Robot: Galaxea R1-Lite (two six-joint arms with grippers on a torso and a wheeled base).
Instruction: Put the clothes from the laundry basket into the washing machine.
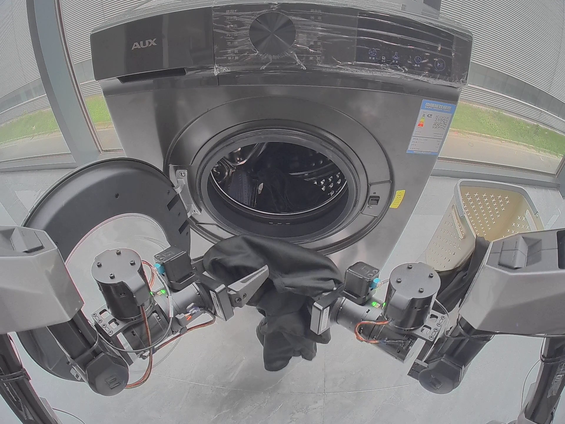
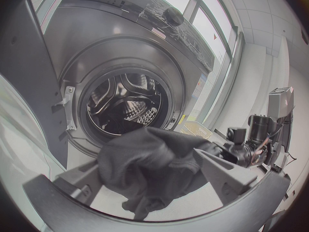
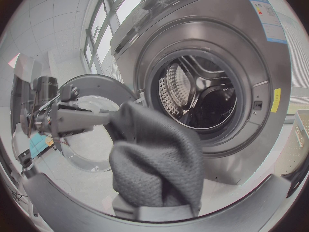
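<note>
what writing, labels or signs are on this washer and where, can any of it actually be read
Brand mark, pale capitals, top left of the washing machine: legible, a brand name only.
Symbols round the dial and on the touch panel: too small to read.
Blue and white label, upper right of the front: print too small.
Yellow sticker beside the door opening: unreadable.
</note>
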